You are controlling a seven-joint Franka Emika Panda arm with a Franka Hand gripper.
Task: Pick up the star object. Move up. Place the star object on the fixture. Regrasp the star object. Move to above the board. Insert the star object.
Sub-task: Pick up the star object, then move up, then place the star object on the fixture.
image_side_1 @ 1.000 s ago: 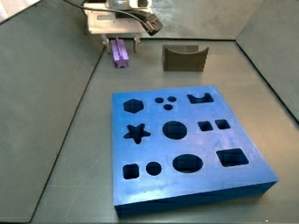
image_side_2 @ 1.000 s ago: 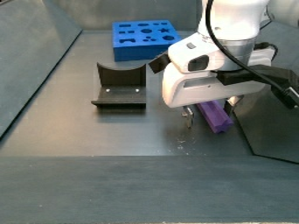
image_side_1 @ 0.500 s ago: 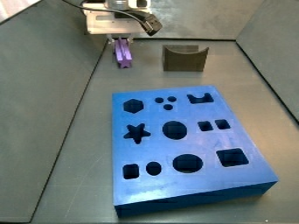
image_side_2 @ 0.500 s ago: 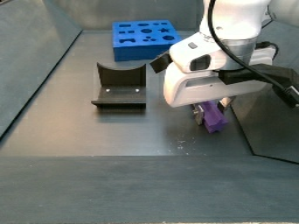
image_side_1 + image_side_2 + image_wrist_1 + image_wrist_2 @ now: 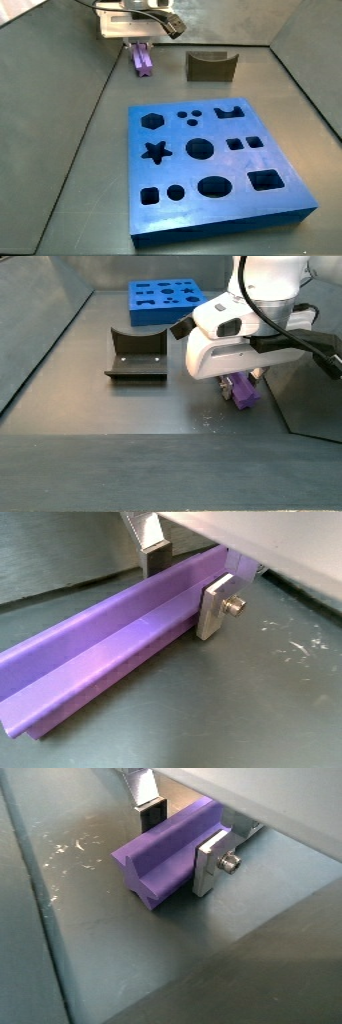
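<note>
The star object, a long light-purple prism, lies on the grey floor between my gripper's two silver fingers. One finger presses flat against its side, and the opposite finger stands at its far side. In both side views the gripper is low over the star object, close to a wall. The olive-brown fixture stands apart from it. The blue board with dark cut-outs lies farther off.
Grey walls enclose the floor, and one runs right beside the gripper and the star object. Scratches mark the floor near the prism's end. A dark panel stands just behind the arm.
The gripper has closed its fingers on the star object. The board and fixture have not moved.
</note>
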